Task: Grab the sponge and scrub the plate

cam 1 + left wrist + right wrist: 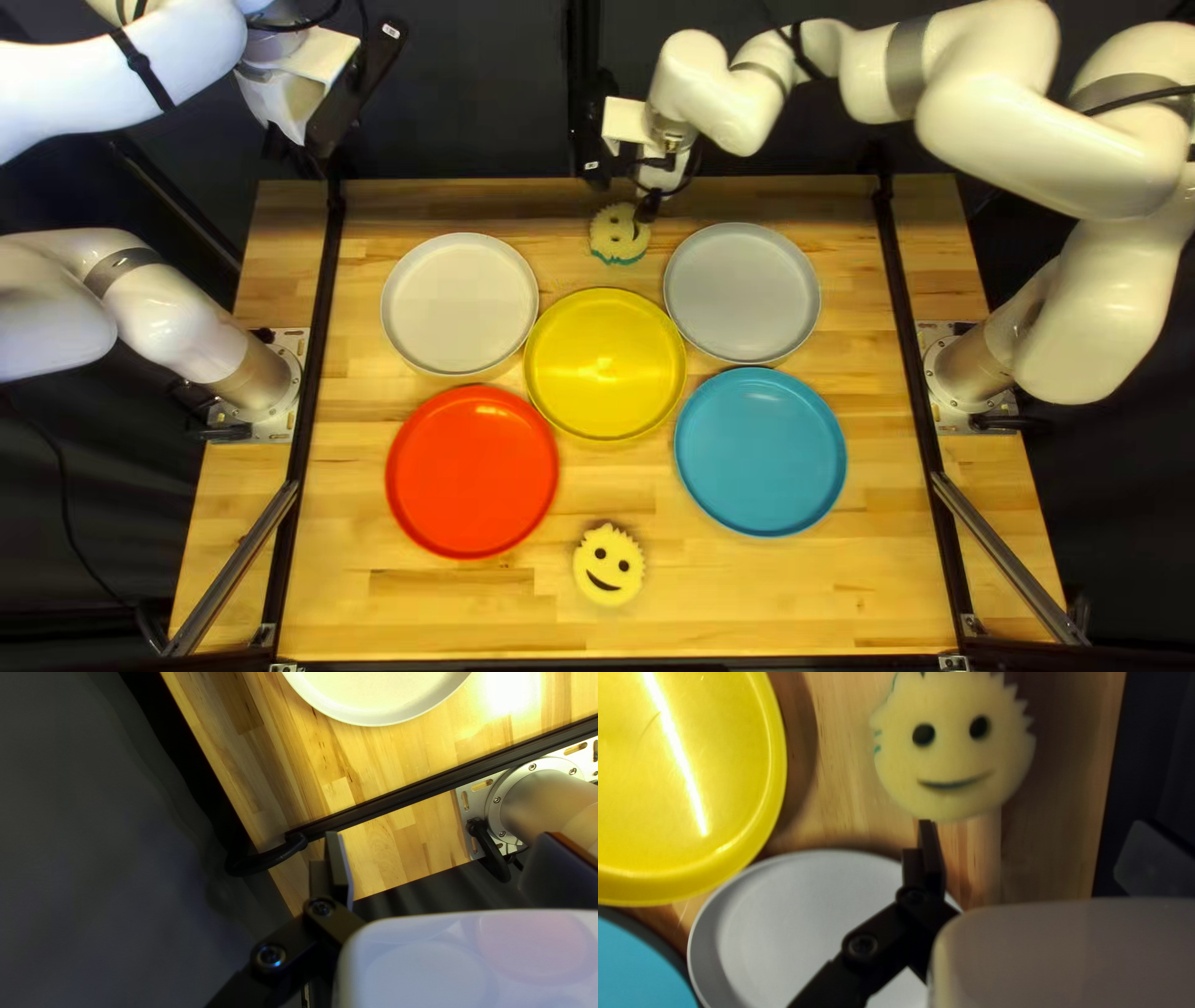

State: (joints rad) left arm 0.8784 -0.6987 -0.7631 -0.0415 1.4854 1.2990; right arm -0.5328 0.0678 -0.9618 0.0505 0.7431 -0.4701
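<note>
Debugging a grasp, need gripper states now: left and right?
Left gripper: open, nothing held.
Right gripper: open, nothing held; smiley sponge is near its fingertips, not gripped.

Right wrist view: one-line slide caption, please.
Open right gripper near the smiley sponge, with the yellow plate, grey plate and blue plate alongside.

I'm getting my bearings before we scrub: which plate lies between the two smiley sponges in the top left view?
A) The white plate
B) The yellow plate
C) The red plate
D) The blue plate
B: the yellow plate sits between the far sponge and the near sponge, roughly in line with both.
</note>
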